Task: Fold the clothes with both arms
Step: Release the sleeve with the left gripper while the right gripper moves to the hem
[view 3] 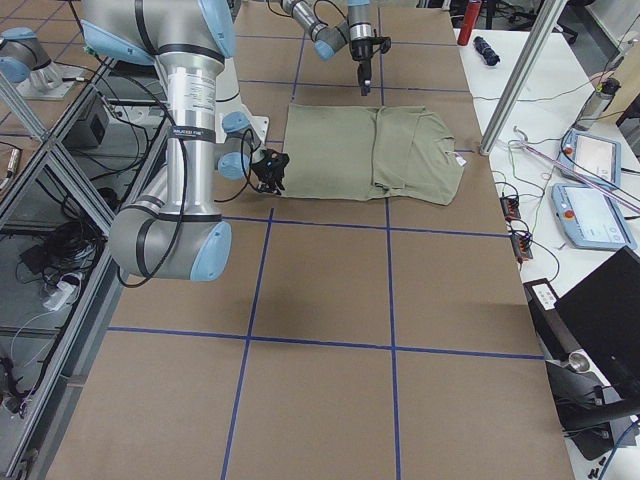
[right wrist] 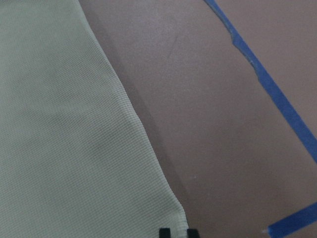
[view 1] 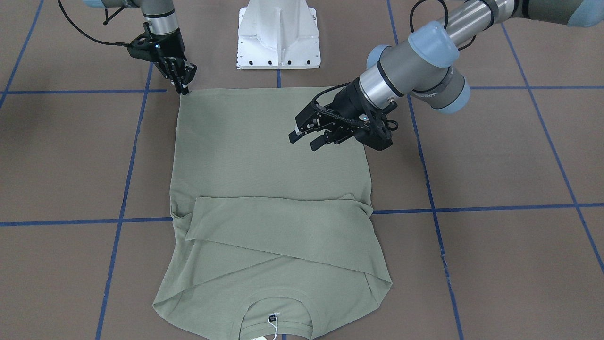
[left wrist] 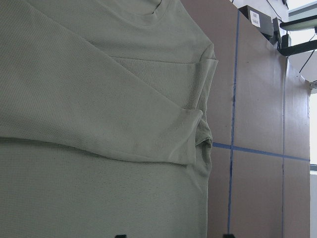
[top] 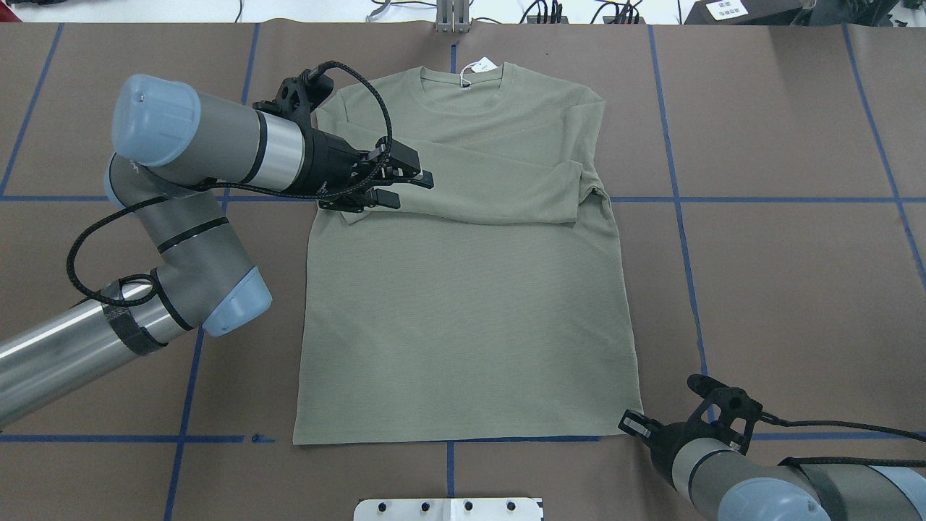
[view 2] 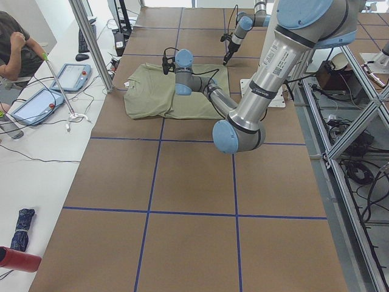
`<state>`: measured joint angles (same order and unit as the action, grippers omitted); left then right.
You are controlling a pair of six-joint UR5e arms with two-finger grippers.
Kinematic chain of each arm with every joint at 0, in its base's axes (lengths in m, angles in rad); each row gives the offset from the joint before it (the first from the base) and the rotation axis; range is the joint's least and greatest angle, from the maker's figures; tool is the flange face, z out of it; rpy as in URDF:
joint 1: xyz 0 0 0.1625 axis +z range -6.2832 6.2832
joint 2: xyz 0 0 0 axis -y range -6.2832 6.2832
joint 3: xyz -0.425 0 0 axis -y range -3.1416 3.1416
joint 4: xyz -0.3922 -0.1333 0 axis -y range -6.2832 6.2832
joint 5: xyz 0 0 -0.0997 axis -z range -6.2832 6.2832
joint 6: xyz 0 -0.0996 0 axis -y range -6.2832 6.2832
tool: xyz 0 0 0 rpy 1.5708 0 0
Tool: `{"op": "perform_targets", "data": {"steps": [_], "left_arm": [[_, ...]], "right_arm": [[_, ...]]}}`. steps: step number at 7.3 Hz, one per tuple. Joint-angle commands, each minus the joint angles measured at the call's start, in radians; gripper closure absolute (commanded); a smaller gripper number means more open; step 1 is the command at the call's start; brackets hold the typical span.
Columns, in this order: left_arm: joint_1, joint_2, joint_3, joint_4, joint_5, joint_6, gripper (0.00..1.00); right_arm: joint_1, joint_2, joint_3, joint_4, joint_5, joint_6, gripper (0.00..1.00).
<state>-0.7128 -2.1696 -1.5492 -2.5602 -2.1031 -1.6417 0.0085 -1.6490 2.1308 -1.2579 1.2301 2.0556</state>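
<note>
Hovering left gripper (top: 414, 189) wide open, empty, over shirt (top: 463, 311); touching right gripper (view 1: 184, 89), nearly closed, hold unclear, to hem corner; hang tag (top: 483, 65) unreadable.

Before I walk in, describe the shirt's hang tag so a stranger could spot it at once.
Find the brown table crossed by blue tape lines; a green shirt lies flat at its middle, sleeves folded across the chest. Go to the shirt's end farthest from the robot, at the collar: the hang tag rests there, the only white thing on the shirt.
</note>
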Motion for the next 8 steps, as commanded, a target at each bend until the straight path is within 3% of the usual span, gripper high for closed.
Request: {"op": "perform_targets", "data": {"steps": [1, 2, 3, 5, 6, 8], "left_arm": [[0.001, -0.001, -0.002, 0.003, 0.002, -0.007, 0.28], [0.001, 0.001, -0.005, 0.009, 0.003, -0.021, 0.27], [0.006, 0.002, -0.02, 0.105, 0.035, -0.061, 0.27], [0.161, 0.017, -0.2, 0.498, 0.293, -0.063, 0.27], [0.224, 0.025, -0.298, 0.673, 0.361, -0.063, 0.27], [0.375, 0.203, -0.487, 0.744, 0.51, -0.101, 0.27]], "right_arm": [[0.001, -0.002, 0.003, 0.0, 0.002, 0.0, 1.0], [0.002, -0.002, 0.015, 0.0, 0.002, -0.002, 1.0], [0.004, -0.002, 0.027, 0.0, 0.003, -0.002, 1.0], [0.005, -0.003, 0.04, 0.0, 0.003, -0.002, 1.0], [0.007, -0.003, 0.04, 0.0, 0.017, -0.002, 1.0], [0.007, -0.003, 0.041, 0.0, 0.019, -0.002, 1.0]]}}
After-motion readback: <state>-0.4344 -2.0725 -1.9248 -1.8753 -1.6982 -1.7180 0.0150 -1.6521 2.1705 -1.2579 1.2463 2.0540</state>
